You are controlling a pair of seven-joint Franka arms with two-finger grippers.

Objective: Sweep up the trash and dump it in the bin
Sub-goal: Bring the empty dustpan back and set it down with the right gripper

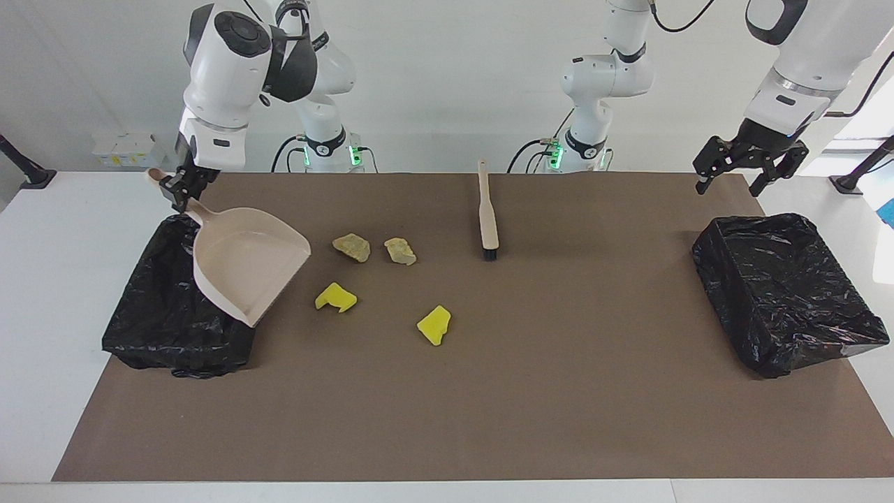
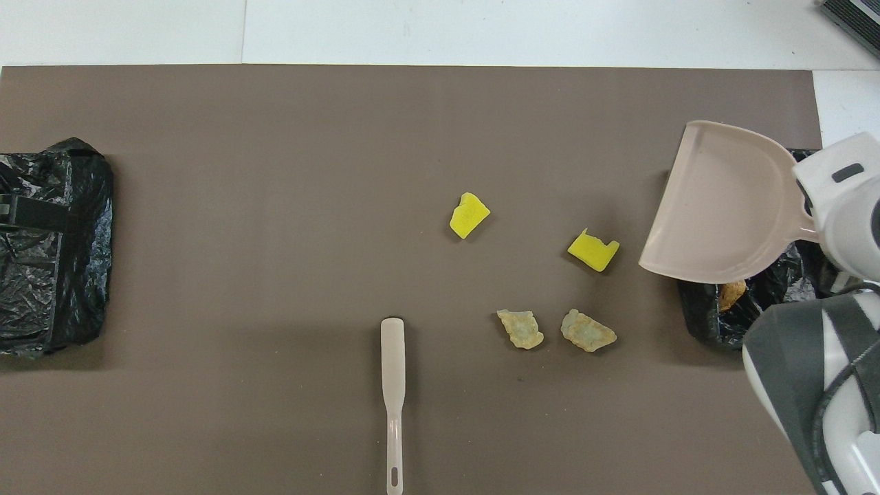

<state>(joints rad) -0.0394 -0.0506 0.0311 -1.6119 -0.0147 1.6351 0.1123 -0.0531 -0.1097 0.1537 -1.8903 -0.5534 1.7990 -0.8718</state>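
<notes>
The right gripper [image 1: 183, 187] is clamped on the handle of the dustpan [image 1: 244, 269], holding it up in the air over the bin [image 1: 160, 314] at the right arm's end of the table, the pan's open mouth turned toward the middle of the table. The pan itself looks empty, and in the overhead view a brown scrap [image 2: 731, 291] shows in the bin under the pan's edge. The brush [image 1: 487, 213] lies flat close to the robots, its long axis running straight away from them, bristles at the farther end, nobody holding it. A little farther out, between brush and dustpan, sit two pale lumps [image 1: 351, 246] side by side, and farther still two yellow sponge chunks [image 1: 335, 297], one just beside the pan's mouth and the other [image 1: 434, 325] more toward mid-table. So the loose trash all lies off the pan's open side, nearest the right arm. The left gripper [image 1: 749, 162] waits with its fingers apart, up over the second bin [image 1: 789, 293] at its own end.
</notes>
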